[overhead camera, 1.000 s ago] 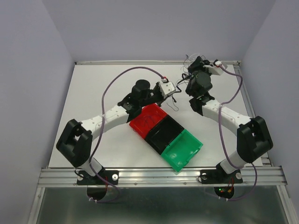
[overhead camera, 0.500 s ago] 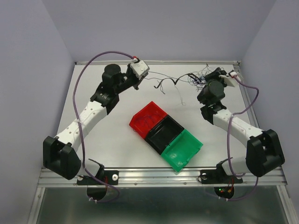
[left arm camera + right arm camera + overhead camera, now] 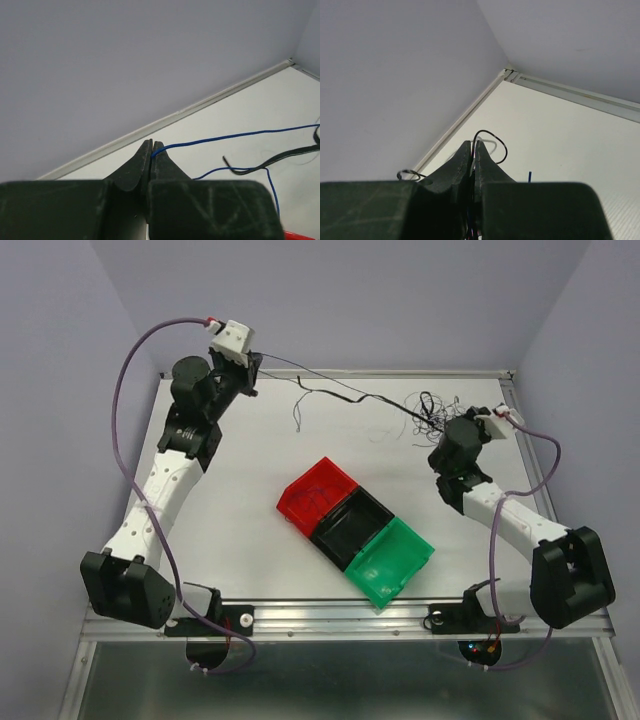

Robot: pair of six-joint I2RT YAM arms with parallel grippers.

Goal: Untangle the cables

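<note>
Cables [image 3: 350,395] stretch between the two grippers above the table [image 3: 230,500]. The left gripper [image 3: 151,147] is pinched closed on a blue wire [image 3: 225,136] that runs off to its right, with a black wire [image 3: 280,157] just below. The right gripper [image 3: 472,147] is clamped on the tangle [image 3: 430,412]; a black loop [image 3: 492,135] and a white strand [image 3: 490,142] curl past its fingertips. The red bin [image 3: 318,490], black bin [image 3: 350,522] and green bin [image 3: 392,558] sit in a row, well apart from both grippers.
</note>
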